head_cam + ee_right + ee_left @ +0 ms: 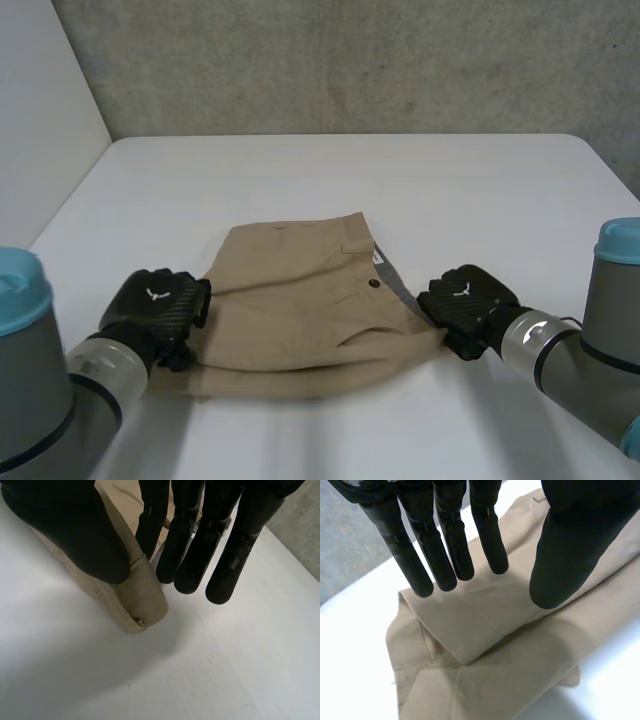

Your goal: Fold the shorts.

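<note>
**tabletop_tom:** White table [350, 180], grey concrete wall [350, 60] behind it. We've got the tan shorts [300, 310] lying folded near the robot's side, right between the two hands. Where do we put the fingers?

**foldnerd:** The left hand [155, 305] sits at the shorts' left edge. In its wrist view we see the fingers straight and slightly fanned, with the thumb well apart, all open above the stacked layers of cloth. We can't tell whether the tips touch the fabric.

**tabletop_tom:** And the right hand [465, 300]?

**foldnerd:** It's at the right edge, by the waistband end. In its wrist view a folded edge of cloth comes up between the thumb and the nearest finger and is pinched there. The other fingers hang straight beside it, over bare table.

**tabletop_tom:** Anything else around?

**foldnerd:** Just a dark button [373, 284] on the top layer and a strip of grey lining [398, 285] peeking out beside it. In the head view both hands cover the shorts' outer edges, so we can't make out how the lower layers line up there.
</note>
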You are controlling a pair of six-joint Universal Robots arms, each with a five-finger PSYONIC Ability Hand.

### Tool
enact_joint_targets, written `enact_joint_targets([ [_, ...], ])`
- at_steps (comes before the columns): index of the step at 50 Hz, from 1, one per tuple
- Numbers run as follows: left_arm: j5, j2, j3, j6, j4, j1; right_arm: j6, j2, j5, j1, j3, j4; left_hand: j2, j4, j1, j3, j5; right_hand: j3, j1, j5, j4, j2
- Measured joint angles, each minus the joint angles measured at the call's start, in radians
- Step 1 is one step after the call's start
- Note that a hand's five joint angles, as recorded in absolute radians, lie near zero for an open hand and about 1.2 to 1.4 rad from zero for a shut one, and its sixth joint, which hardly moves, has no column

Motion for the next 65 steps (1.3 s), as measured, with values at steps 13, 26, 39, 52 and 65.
enact_joint_targets([
  [13,0.069,0.09,-0.027,0.053,-0.006,0.078,0.132,-0.084,0.073,0.034,-0.024,0.015,-0.1,-0.101,-0.095,-0.095,-0.098,0.0,0.009,0.0,0.0,0.0],
  [26,0.12,0.014,-0.028,0.076,0.0,0.117,0.149,-0.137,0.093,0.043,-0.036,0.058,-0.149,-0.148,-0.137,-0.144,-0.153,0.0,0.009,0.0,0.0,0.0],
  [39,0.117,-0.103,0.017,0.075,0.002,0.106,0.148,-0.126,0.145,0.077,-0.063,0.058,-0.159,-0.159,-0.147,-0.16,-0.162,0.0,0.009,0.0,0.0,0.0],
  [52,0.119,-0.202,0.182,0.078,0.003,0.106,0.134,-0.027,0.203,0.109,-0.189,0.061,0.275,0.272,0.259,0.264,0.257,0.0,0.009,0.001,0.0,0.0],
  [65,0.142,-0.234,0.256,0.108,-0.056,0.095,0.099,0.045,0.226,0.15,-0.258,0.089,-0.003,-0.003,-0.008,0.0,-0.002,0.0,0.016,0.02,0.005,0.0],
])
